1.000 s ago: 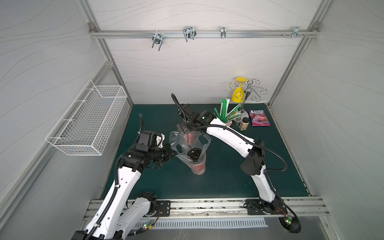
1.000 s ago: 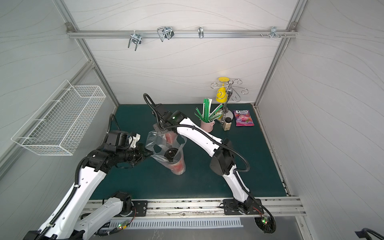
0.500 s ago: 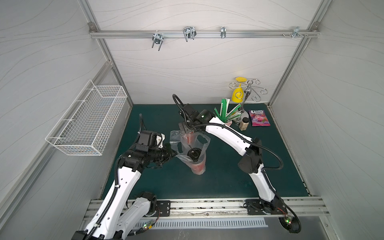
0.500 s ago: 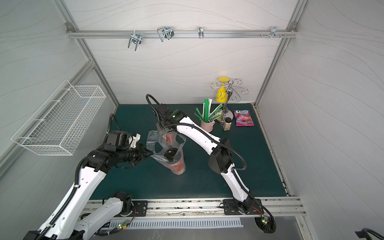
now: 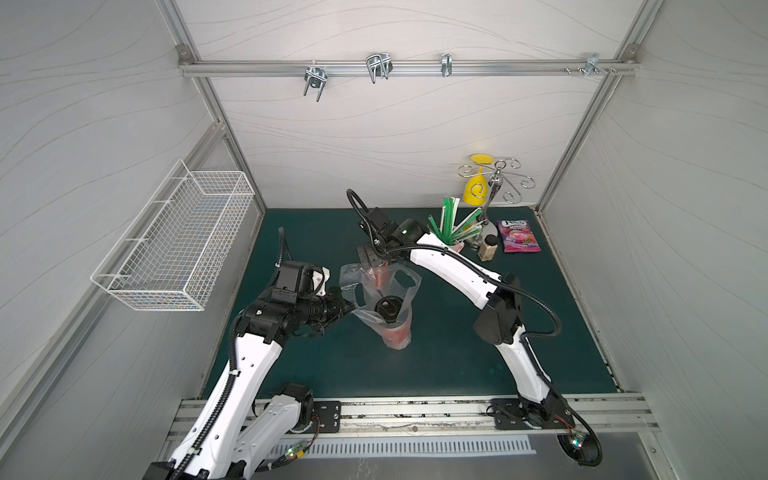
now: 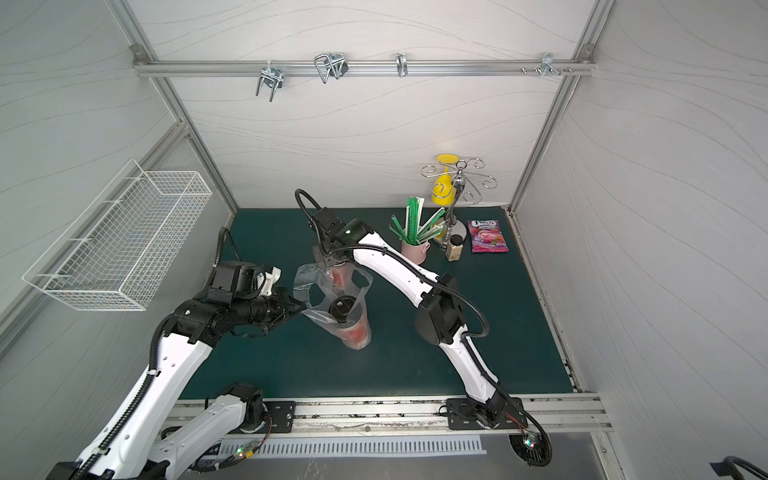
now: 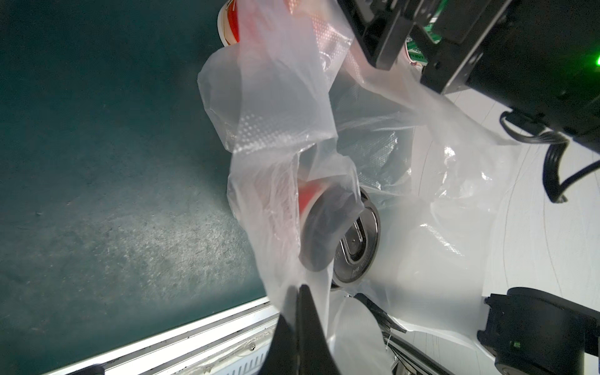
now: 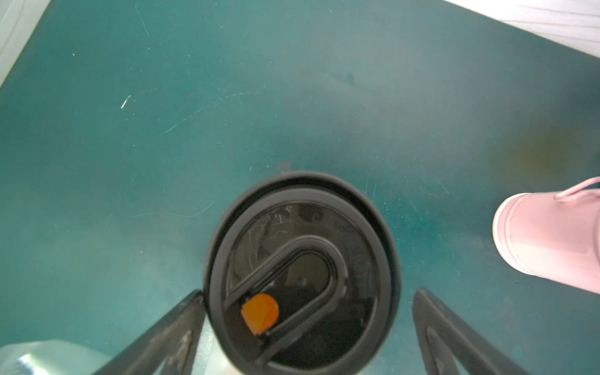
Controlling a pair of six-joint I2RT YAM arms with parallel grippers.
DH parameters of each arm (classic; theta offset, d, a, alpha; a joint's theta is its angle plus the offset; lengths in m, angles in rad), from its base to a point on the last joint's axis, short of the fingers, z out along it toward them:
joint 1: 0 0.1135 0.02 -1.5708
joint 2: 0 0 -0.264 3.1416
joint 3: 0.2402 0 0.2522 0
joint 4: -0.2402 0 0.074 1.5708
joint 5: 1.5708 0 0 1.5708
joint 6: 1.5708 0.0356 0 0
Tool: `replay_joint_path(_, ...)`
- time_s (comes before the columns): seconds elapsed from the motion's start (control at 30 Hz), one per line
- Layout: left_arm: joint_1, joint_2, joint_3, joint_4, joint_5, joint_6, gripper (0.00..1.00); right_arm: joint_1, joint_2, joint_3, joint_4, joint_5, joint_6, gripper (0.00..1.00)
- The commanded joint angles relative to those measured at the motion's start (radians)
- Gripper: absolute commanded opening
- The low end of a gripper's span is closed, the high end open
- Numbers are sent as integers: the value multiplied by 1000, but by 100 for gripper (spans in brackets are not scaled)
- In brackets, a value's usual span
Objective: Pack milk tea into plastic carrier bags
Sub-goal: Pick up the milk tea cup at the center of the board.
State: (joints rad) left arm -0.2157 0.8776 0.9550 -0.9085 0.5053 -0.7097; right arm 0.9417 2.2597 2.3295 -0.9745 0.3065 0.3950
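Green mat (image 8: 227,97), pink mug (image 8: 548,237) near cup (image 8: 302,276)

In both top views the wrist over your right hand (image 6: 329,262) hides its fingertips and the lid of the far milk tea (image 6: 338,276), at 12 o'clock from the bagged milk tea (image 6: 353,330). The right wrist view's edge crops the pink mug (image 8: 552,240). The packet (image 6: 486,237) print is unreadably small.

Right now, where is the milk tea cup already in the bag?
In both top views the cup stands mid-scene inside the clear bag, just right of the left gripper.
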Motion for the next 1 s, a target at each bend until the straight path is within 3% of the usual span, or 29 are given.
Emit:
replay_joint_path(0.0,9,-9,27,11,-8,12,0,-5,8,7,-3,-20,11,99)
replay_joint_path(0.57,10,-5,31,18,0,8,0,-13,47,10,9,-41,-48,99)
replay_joint_path(0.97,10,10,38,23,1,13,0,6,-51,-40,69,34,-102,92)
